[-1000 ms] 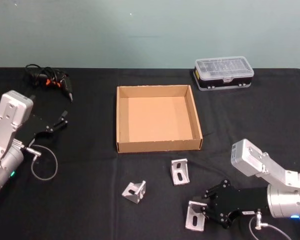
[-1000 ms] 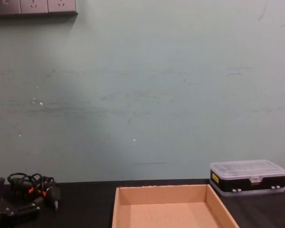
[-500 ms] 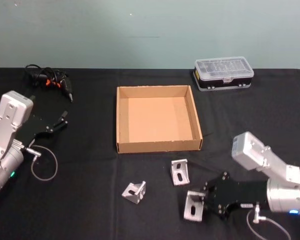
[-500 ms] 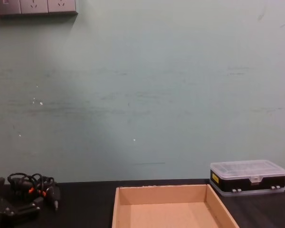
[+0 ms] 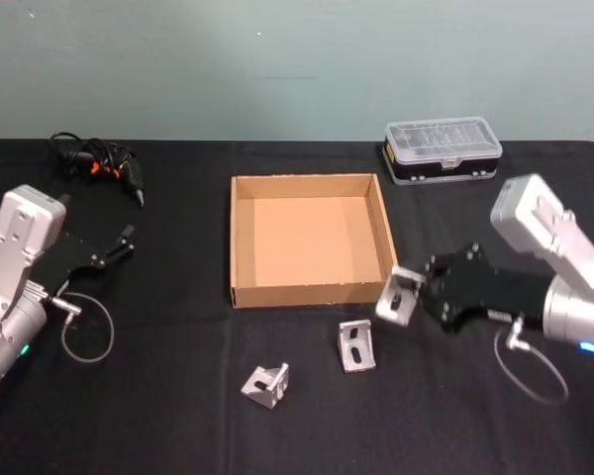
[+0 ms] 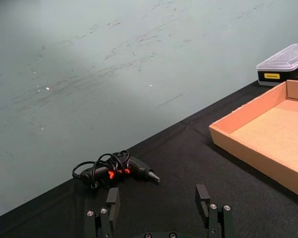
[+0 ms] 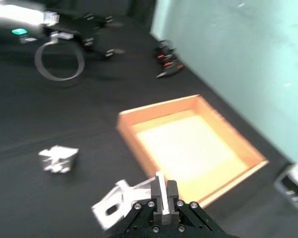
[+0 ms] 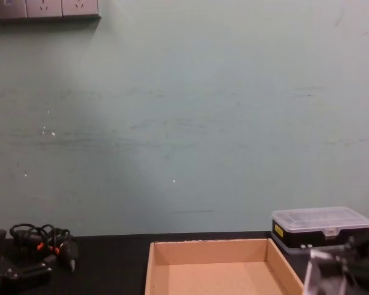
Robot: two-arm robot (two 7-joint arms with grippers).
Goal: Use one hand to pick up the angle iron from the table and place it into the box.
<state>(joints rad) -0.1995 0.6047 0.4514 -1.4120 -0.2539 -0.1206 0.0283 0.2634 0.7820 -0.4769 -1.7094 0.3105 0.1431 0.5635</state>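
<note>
Over the flat matte black table [image 5: 178, 426], the black-fingered right hand [image 5: 423, 294] on its silver-grey arm is hanging beside the near right corner of the shallow tan cardboard box [image 5: 307, 180], having risen and swung in from the near right of the table, where it was low at its load a second earlier. It is pinching one flange of a small silver angle iron with slotted holes [image 5: 399, 296], which is riding clear of the table, just outside the box's right wall. In the right wrist view the narrow jaws are clamping the plate edge while the rest of the iron is sticking out to one side. The step in hand looks like the carry over the wall. The hand should be holding the iron high enough for its free flange to pass the rim, moving on toward the middle of the box floor, then lowering before letting go so nothing bounces out. The left hand [image 5: 114, 247] is idling, spread wide, at the table's left. A second bracket [image 5: 357, 346] and a third bracket [image 5: 266, 384] are lying in front of the box.
</note>
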